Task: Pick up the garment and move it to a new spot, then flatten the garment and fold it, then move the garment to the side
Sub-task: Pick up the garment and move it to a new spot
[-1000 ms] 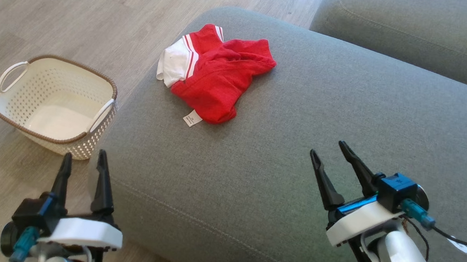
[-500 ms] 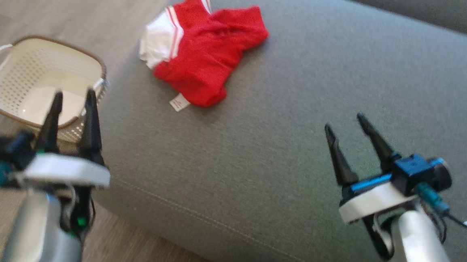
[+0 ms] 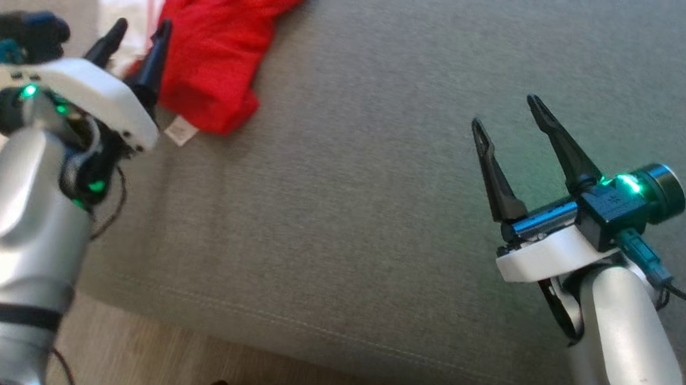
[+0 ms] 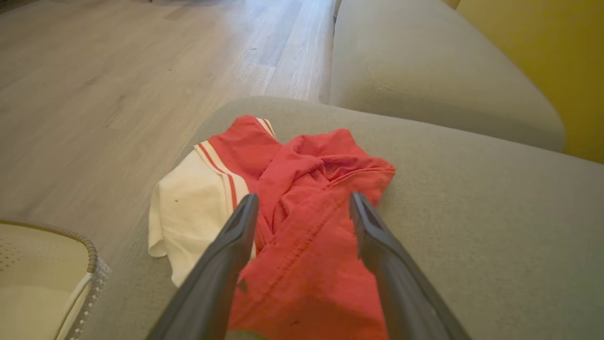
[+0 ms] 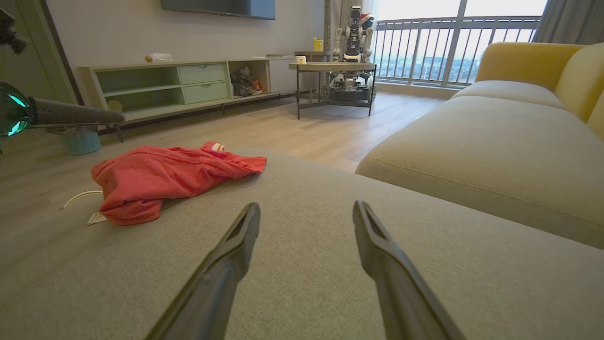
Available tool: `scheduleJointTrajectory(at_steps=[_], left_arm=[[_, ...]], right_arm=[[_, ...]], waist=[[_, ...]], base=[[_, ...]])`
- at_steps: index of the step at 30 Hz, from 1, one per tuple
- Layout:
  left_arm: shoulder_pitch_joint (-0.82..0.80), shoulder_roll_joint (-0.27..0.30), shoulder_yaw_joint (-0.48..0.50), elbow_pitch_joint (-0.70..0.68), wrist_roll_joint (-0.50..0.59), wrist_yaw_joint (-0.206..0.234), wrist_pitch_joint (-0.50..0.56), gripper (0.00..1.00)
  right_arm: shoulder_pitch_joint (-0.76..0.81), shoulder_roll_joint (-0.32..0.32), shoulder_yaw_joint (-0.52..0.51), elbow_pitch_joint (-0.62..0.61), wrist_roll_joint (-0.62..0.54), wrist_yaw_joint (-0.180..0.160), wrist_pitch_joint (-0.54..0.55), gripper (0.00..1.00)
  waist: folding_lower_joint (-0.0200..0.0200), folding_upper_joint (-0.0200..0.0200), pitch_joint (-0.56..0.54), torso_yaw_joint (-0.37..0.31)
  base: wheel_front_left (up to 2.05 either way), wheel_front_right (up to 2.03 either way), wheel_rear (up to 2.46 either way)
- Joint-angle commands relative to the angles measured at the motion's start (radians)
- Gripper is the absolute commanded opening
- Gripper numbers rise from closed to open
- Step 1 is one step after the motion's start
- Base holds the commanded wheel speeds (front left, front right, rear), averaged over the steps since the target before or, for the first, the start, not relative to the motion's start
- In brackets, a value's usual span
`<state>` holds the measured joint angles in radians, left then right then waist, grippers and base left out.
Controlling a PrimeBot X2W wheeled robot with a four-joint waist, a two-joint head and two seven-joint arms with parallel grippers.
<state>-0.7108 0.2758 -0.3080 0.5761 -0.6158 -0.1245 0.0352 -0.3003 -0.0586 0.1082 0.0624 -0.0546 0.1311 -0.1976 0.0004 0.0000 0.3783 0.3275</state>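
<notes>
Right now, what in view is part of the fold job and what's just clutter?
Job:
- crumpled red-and-white fabric garment
- grey fabric cushion it lies on
- left pincer, open, at the garment
- right pincer, open, over bare cushion

Lying about:
- cream perforated plastic basket
- pale wood-plank floor
- yellow upholstered sofa
- low green cabinet

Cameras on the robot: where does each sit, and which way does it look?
Head view: on the head, looking down at the sofa cushion; shows left end effector and right end effector, both open.
Left wrist view: on the left wrist, looking along its own fingers at the garment.
Right wrist view: on the right wrist, looking low across the sofa cushion past its own fingers.
Shared: all three show the garment.
</notes>
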Motion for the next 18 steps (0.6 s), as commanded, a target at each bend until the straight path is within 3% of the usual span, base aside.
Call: scheduleJointTrajectory(at_steps=[1, 8, 17, 18], left_arm=[[-0.077, 0.086, 0.008, 0.032, 0.01, -0.006, 0.02, 1.0], [-0.206, 0.11, -0.034, 0.225, 0.014, -0.006, 0.063, 1.0], [-0.328, 0.112, -0.062, 0.407, -0.067, -0.006, 0.16, 1.0], [-0.334, 0.11, -0.067, 0.42, -0.077, -0.006, 0.171, 0.92]], right_arm=[[-0.032, 0.008, 0.032, -0.059, -0.011, 0.0, 0.009, 1.0], [-0.046, 0.008, 0.037, -0.128, -0.01, 0.0, 0.032, 1.0], [-0.061, 0.008, 0.039, -0.16, -0.013, 0.0, 0.035, 1.0], [-0.061, 0.008, 0.039, -0.159, -0.012, 0.0, 0.033, 1.0]], waist=[[-0.0004, 0.0, 0.042, -0.053], [-0.0004, 0.0, 0.097, -0.107], [-0.0004, 0.0, 0.152, -0.145], [-0.0004, 0.0, 0.153, -0.147]], base=[[0.0, 0.0, 0.0], [0.0, 0.0, 0.0], [0.0, 0.0, 0.0], [0.0, 0.0, 0.0]])
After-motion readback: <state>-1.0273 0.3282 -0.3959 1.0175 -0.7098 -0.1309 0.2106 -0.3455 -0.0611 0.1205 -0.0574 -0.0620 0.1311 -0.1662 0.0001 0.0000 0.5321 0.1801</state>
